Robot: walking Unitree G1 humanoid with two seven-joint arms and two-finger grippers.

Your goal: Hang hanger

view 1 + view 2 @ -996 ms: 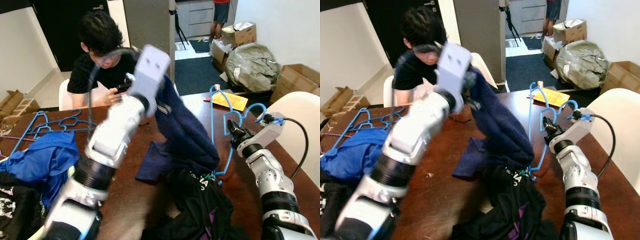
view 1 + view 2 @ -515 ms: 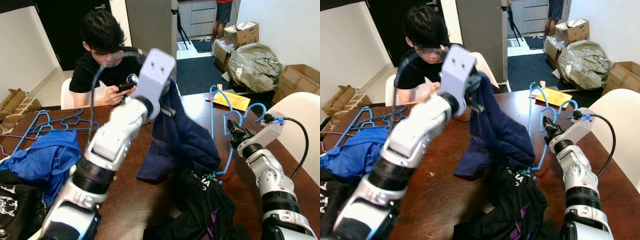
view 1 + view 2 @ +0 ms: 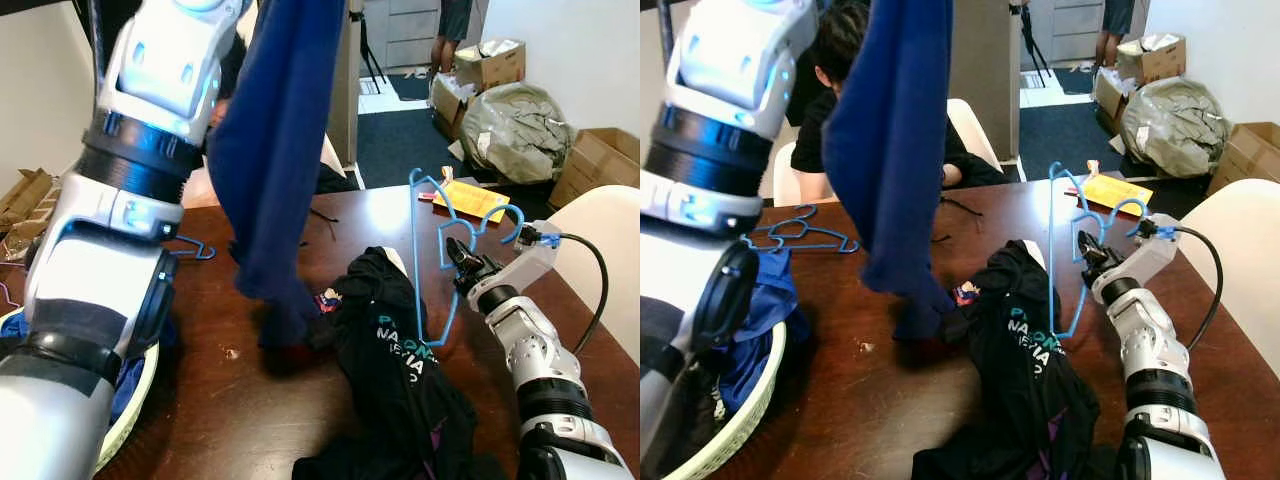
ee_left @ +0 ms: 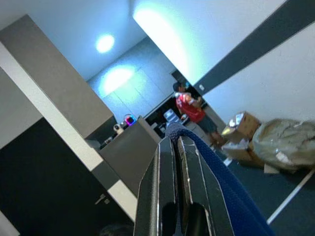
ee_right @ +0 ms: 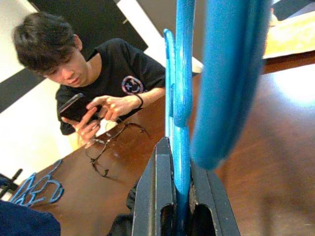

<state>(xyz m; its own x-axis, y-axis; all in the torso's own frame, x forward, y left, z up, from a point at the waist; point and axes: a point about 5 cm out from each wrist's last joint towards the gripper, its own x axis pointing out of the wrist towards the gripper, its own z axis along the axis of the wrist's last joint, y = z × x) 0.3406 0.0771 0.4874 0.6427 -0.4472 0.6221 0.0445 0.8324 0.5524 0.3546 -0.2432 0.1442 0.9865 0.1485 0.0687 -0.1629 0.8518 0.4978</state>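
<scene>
I stand at a dark wooden table (image 3: 560, 300) in a lived-in room, cardboard boxes (image 3: 590, 160) against the wall at 1 o'clock and a person (image 5: 98, 83) seated across from me, looking down at a phone. A black shirt (image 3: 400, 370) lies crumpled on the wood in front of me, and a white basket (image 3: 730, 420) of clothes sits at 8 o'clock.

My right gripper (image 3: 462, 262) is clamped on the blue hanger (image 3: 432, 260); my right wrist view shows both fingers pinching one of its thin blue bars. I hold the hanger standing up from the table at about 2 o'clock, its long axis near vertical, with one end up toward 12 and the other down by the black shirt.

My left gripper (image 4: 173, 147) is raised high at 11 o'clock, fingers pinched tight on the navy garment (image 3: 275, 160), which hangs straight down, its long axis also vertical, its lower end resting on the table at about 10 o'clock from the black shirt.

The relation that matters: the garment hangs to the left of the hanger, at 9 o'clock from it, apart, with the black shirt between their lower ends. My right arm already has the hanger, so I judge the next move to be bringing hanger and garment together.
</scene>
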